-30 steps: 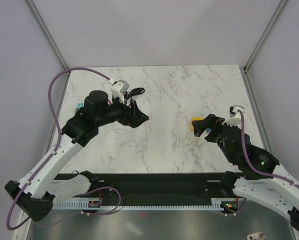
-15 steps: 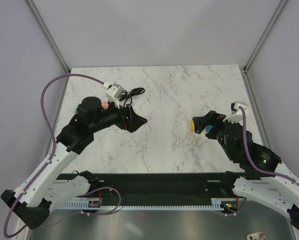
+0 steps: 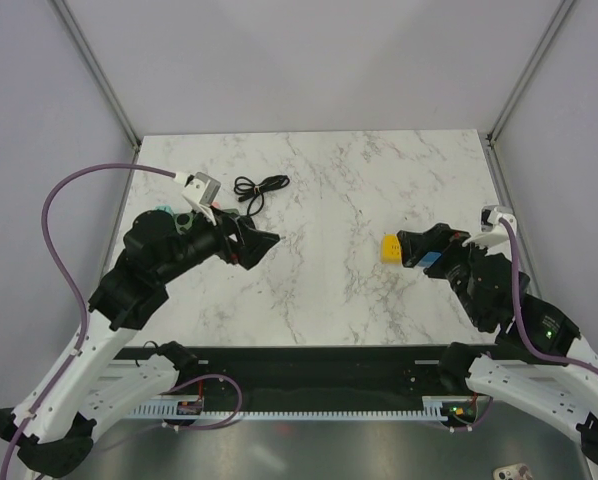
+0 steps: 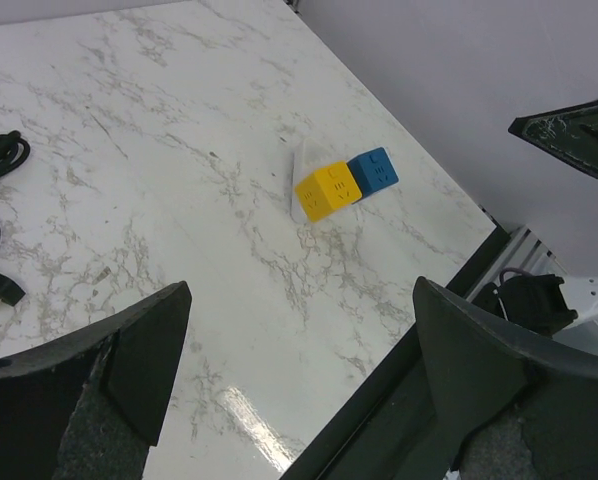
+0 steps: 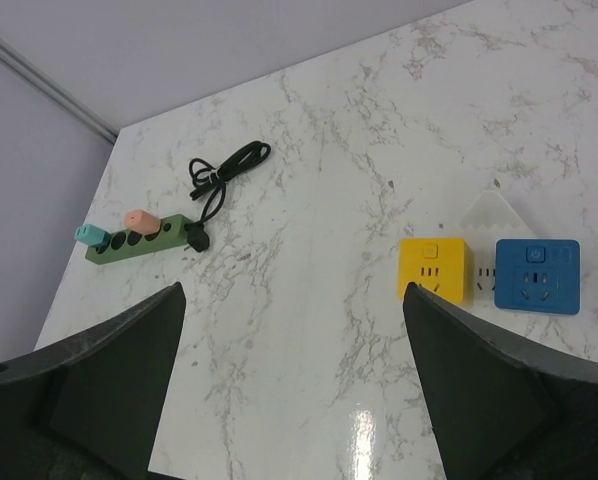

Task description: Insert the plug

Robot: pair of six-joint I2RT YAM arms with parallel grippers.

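In the right wrist view the teal plug (image 5: 89, 235) stands on the left end of the green power strip (image 5: 154, 243), beside a pink plug (image 5: 137, 219). From above, only a teal bit of the plug (image 3: 159, 212) shows past the left arm, which hides part of the strip. My left gripper (image 3: 265, 241) (image 4: 301, 300) hovers open and empty over bare marble, right of the strip. Over at the right, my right gripper (image 3: 409, 250) (image 5: 293, 300) is also open and empty, just right of the yellow block (image 3: 388, 246).
A coiled black cable (image 3: 258, 187) (image 5: 224, 170) lies behind the strip, its black plug (image 5: 197, 240) at the strip's right end. A yellow block (image 5: 435, 268), a blue block (image 5: 537, 276) and a white piece (image 5: 491, 215) sit together at the right.
The left arm has risen a little and shifted slightly left, its jaws opening wider. The right arm has risen a little and shifted slightly to the right.
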